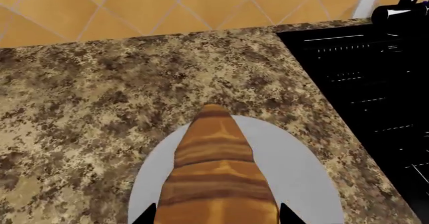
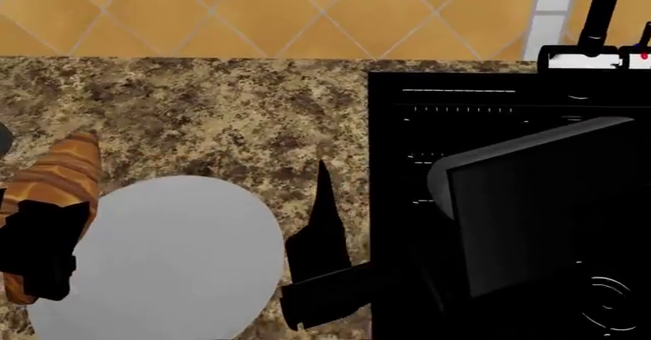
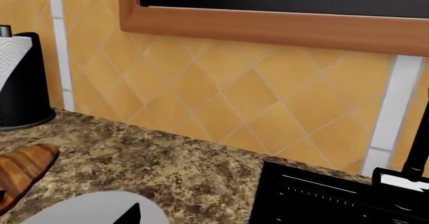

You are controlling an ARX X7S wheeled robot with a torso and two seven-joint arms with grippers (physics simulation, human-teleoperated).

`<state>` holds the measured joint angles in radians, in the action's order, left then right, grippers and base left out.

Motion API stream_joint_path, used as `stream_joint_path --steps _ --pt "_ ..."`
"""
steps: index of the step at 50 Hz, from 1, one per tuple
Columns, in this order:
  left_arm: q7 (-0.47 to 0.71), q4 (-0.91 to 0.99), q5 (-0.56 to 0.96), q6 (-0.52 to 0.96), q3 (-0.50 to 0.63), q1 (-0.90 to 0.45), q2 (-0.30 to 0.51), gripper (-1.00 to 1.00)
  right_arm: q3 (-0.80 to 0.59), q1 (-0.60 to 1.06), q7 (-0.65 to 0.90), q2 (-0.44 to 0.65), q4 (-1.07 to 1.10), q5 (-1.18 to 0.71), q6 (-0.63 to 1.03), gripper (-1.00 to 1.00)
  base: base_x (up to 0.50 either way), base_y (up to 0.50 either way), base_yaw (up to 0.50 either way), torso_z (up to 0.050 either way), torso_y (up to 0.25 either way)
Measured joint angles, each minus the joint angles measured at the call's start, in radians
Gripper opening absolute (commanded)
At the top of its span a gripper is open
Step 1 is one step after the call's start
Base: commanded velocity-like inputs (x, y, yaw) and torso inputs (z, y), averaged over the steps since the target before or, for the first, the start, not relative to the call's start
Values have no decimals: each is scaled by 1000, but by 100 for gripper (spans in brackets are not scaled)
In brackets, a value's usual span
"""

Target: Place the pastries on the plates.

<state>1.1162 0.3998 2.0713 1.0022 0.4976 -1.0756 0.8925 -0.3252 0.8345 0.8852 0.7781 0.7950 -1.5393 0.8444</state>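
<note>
My left gripper [image 1: 216,215] is shut on the long golden-brown striped croissant [image 1: 218,169], one black fingertip on each side of it. In the head view the left gripper [image 2: 41,252] holds the croissant [image 2: 61,172] at the left edge of the plain pale grey plate [image 2: 173,256]. The plate also shows under the croissant in the left wrist view [image 1: 295,169]. My right gripper [image 2: 322,226] is open and empty, just right of the plate. The small round cake and the blue-rimmed plate are out of view.
The speckled brown granite counter [image 2: 224,111] runs to an orange tiled wall [image 2: 254,12]. A black stovetop [image 2: 458,111] lies to the right of the plate. A paper towel roll in a black holder [image 3: 17,83] stands by the wall.
</note>
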Motion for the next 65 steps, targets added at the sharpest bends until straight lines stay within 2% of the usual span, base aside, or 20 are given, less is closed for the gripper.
stream_joint_path --steps 13,22,41,53,65 --pt "-5 -15 -9 11 14 -17 -11 -100 -3 -10 -5 1 4 11 -4 100 135 162 0 0 1" --pt "-33 -68 -39 64 70 -64 -67 -100 -2 -15 10 5 3 15 -7 100 0 0 0 0 1" --pt "-268 -338 -280 197 241 -185 -261 -100 25 -41 63 22 -1 25 -34 100 0 0 0 0 0" --pt "-367 -445 -375 235 324 -195 -325 -100 26 -43 88 24 5 13 -39 100 0 0 0 1 1" --pt "-403 -487 -407 257 371 -191 -351 -100 32 -60 98 30 12 7 -50 100 0 0 0 0 1"
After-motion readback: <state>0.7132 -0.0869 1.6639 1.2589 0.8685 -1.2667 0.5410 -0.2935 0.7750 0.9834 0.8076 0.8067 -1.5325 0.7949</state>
